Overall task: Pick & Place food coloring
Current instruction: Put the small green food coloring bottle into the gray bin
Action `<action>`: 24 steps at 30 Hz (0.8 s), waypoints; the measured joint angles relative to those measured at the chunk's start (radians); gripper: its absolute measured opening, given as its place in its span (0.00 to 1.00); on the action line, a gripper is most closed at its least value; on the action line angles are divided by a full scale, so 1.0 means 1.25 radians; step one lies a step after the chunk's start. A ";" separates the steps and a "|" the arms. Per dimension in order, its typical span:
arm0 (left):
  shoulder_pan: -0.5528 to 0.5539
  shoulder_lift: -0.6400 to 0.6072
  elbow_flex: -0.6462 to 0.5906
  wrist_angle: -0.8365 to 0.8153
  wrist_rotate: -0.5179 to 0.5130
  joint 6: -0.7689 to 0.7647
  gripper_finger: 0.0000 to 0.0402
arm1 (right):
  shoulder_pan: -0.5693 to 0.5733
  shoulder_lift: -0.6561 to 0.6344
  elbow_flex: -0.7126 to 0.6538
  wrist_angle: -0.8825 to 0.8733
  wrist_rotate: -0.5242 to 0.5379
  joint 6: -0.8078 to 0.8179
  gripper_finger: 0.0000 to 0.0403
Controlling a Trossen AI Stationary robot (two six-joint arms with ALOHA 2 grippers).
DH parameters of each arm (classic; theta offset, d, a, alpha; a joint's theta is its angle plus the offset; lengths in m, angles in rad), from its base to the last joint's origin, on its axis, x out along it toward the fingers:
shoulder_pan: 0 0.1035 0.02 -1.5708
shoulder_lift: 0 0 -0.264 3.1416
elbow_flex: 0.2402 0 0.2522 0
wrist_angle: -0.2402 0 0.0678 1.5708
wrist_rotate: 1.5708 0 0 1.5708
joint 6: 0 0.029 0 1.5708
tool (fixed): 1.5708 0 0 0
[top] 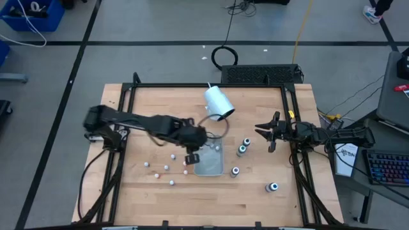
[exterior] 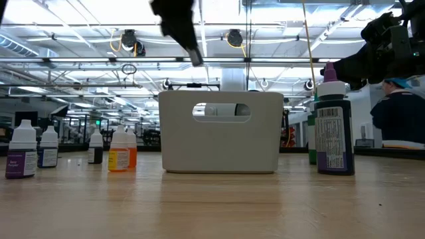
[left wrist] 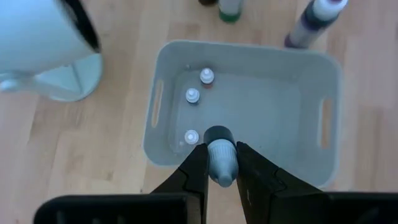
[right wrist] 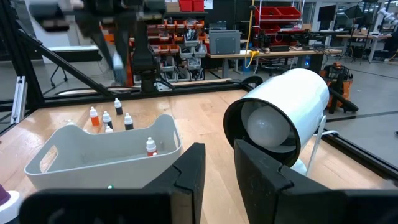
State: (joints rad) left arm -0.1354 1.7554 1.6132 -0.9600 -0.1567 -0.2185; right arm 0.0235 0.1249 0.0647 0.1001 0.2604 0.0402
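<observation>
My left gripper [left wrist: 219, 149] is shut on one small food coloring bottle [left wrist: 219, 155] and hangs above the left rim of the pale tray [top: 214, 167], where the high view also shows it [top: 192, 156]. Three small bottles [left wrist: 193, 95] stand inside the tray. Several more small ones [top: 166, 168] stand on the table left of it, and dark larger ones [top: 241, 150] to its right. My right gripper [top: 270, 132] waits partly open at the table's right edge, touching nothing. My left gripper pinches the small bottle between its two fingers, which lie on either side of its pale cap [left wrist: 222, 167]. The dark end [left wrist: 217, 134] sticks out past the fingertips. The fingers slant down from the table's left. The bottle is lifted clear, over the tray's left wall.
A large white cylinder on a stand [top: 218, 102] rises just behind the tray, close to my left arm. One dark bottle [top: 273, 187] stands alone at the near right. A black frame [top: 211, 85] borders the table.
</observation>
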 joint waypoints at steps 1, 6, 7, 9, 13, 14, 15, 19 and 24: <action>0.006 0.029 0.021 -0.008 0.002 0.018 0.15 | 0.000 0.000 0.000 0.000 0.000 0.000 0.19; 0.039 0.141 0.064 -0.020 0.019 0.076 0.15 | 0.000 0.000 0.000 0.000 0.000 0.000 0.19; 0.044 0.156 0.065 -0.012 0.021 0.080 0.15 | 0.000 0.000 0.000 0.000 0.000 0.000 0.19; 0.054 0.177 0.065 -0.009 0.020 0.081 0.15 | 0.000 0.000 0.000 0.000 0.000 0.000 0.19; 0.069 0.208 0.065 -0.006 0.020 0.072 0.15 | 0.000 0.000 0.000 0.000 0.000 0.000 0.19; 0.073 0.212 0.065 -0.005 0.020 0.071 0.15 | 0.000 0.000 0.000 0.000 0.000 0.000 0.19; 0.074 0.216 0.065 -0.005 0.021 0.068 0.15 | 0.000 0.000 0.000 0.000 0.000 0.000 0.19; 0.080 0.230 0.065 -0.003 0.027 0.058 0.15 | 0.000 0.000 0.000 0.000 0.000 0.000 0.19; 0.080 0.230 0.063 0.009 0.028 0.039 0.15 | 0.000 0.000 0.000 0.000 0.000 0.000 0.19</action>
State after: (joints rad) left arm -0.0348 2.0430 1.6924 -0.9482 -0.1212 -0.1702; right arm 0.0235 0.1246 0.0649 0.1001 0.2604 0.0401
